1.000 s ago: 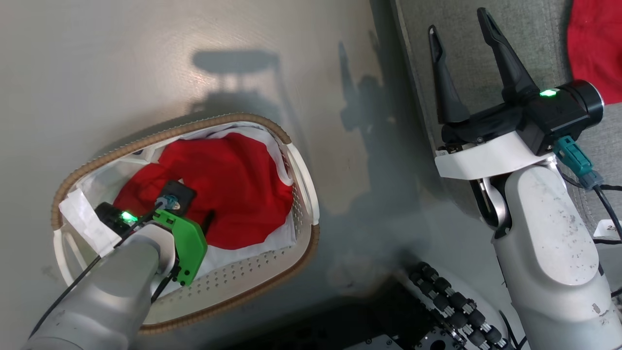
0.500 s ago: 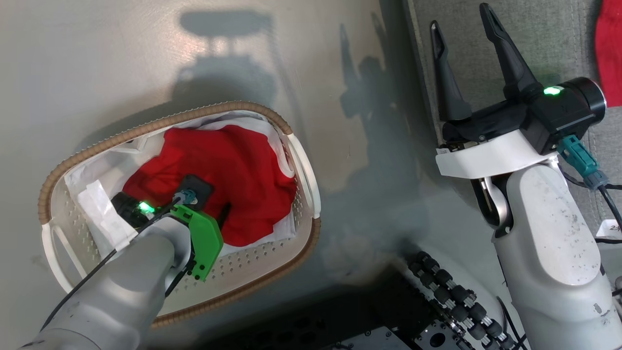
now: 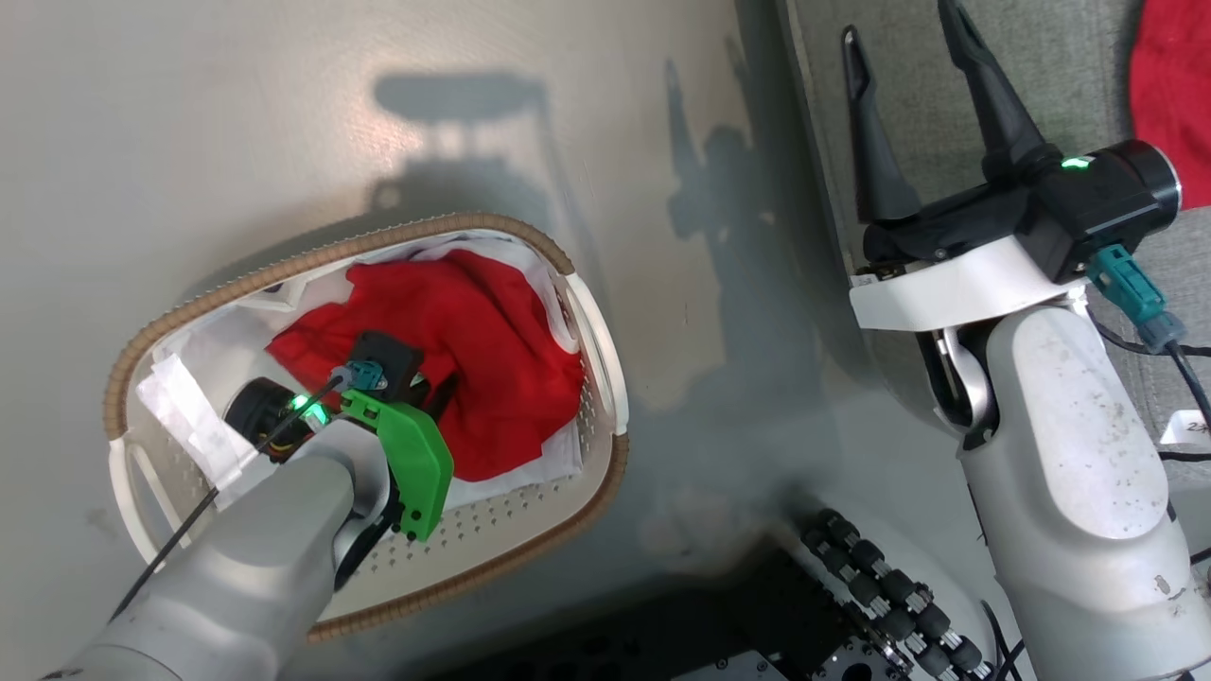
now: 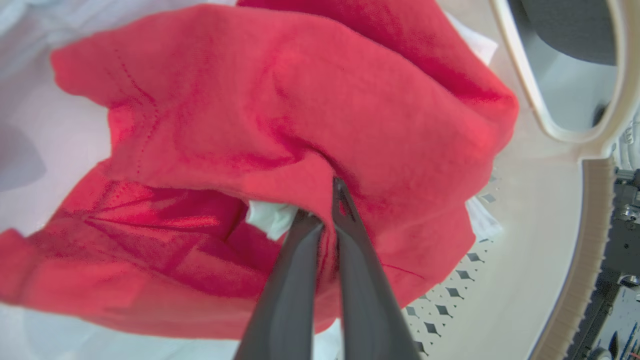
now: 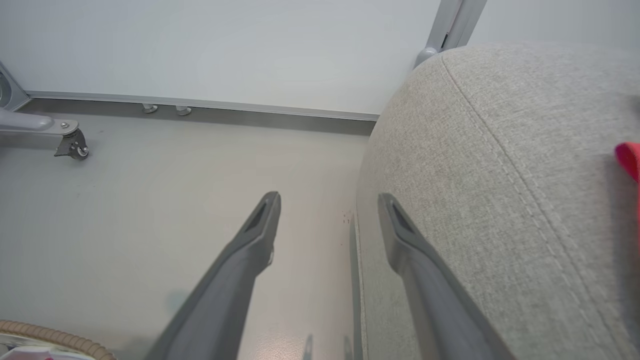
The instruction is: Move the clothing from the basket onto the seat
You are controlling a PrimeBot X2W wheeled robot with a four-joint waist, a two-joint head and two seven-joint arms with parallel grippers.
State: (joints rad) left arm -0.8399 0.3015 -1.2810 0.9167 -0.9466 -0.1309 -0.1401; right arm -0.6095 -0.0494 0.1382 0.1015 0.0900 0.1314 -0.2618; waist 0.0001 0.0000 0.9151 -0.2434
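A plain red garment (image 3: 473,350) lies bunched in the white perforated basket (image 3: 492,539) with its brown woven rim. My left gripper (image 4: 325,210) reaches down into the basket and is shut on a fold of that red garment (image 4: 280,115), the fingers pinching cloth with a bit of white liner (image 4: 267,217) beside them. My right gripper (image 3: 899,38) stands open with nothing in it, over the edge of the grey seat (image 3: 1060,76). A second red garment (image 3: 1173,85) lies on the seat at the far right. The seat's rounded edge (image 5: 500,165) also fills the right of the right wrist view.
The basket stands on a pale grey floor (image 3: 284,123). My wheeled base with black rollers (image 3: 889,605) sits at the bottom. A caster leg (image 5: 70,142) and a wall rail (image 5: 200,107) lie beyond the right gripper (image 5: 327,205).
The left gripper has just closed on the red garment in the basket. The head camera has shifted slightly. The right arm has barely moved.
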